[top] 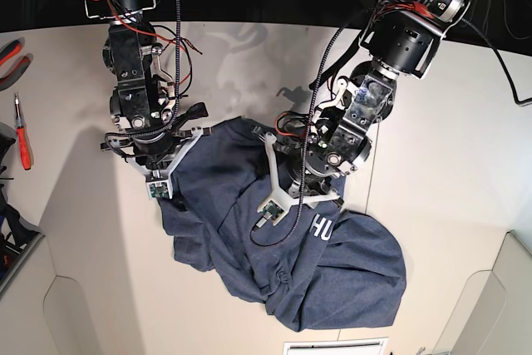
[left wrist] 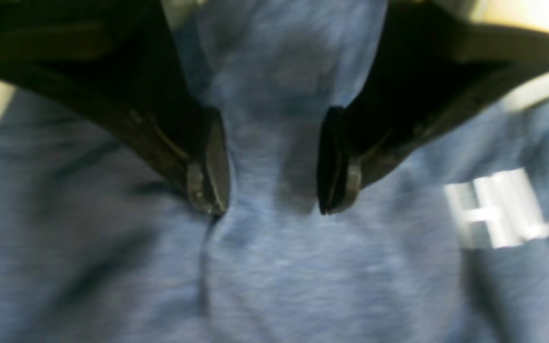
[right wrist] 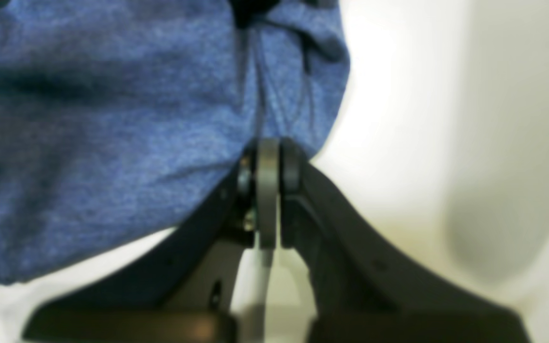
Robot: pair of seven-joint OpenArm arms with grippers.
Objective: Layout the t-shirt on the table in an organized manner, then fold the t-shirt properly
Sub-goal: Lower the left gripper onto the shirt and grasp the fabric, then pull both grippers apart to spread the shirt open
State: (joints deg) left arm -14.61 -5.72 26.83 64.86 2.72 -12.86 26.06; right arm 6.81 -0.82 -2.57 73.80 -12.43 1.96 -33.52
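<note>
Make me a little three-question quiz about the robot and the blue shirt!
1. True or false: the t-shirt lies flat and smooth on the table.
2. Which claw pinches the shirt's edge? A) left claw B) right claw
3. Fill in: the open claw hovers over the shirt near the white ____.

Key: 1 false, it is bunched up. 2 B, shut on cloth. 3 lettering.

White block capitals "HU" (top: 323,226) printed on the t-shirt (top: 349,276); blurred in the left wrist view, further letters hidden by folds. Nothing else legible.
</note>
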